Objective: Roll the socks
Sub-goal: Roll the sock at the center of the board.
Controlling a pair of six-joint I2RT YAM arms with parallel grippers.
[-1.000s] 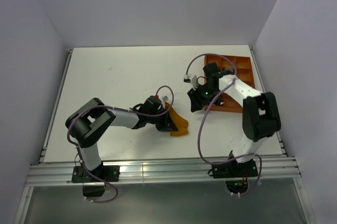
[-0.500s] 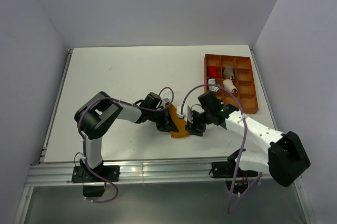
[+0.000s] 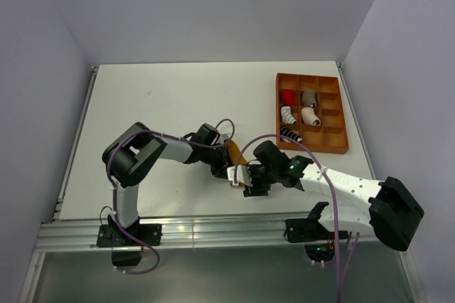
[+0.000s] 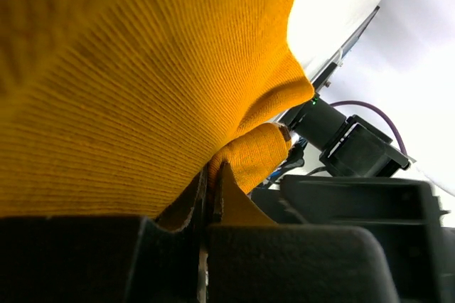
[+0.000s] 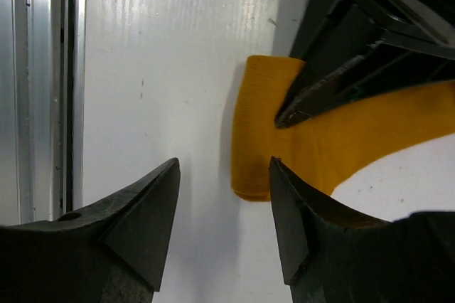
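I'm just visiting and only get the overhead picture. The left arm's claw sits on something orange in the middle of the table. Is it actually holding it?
Observer: Yes. The left wrist view shows the left gripper shut on the mustard-orange sock, with fabric pinched between its fingers.
Visitor: And the other claw?
Observer: In the right wrist view, the right gripper is open above the sock's end and grips nothing.
Visitor: Is the sock rolled up?
Observer: No. The right wrist view shows it lying stretched out on the white table.
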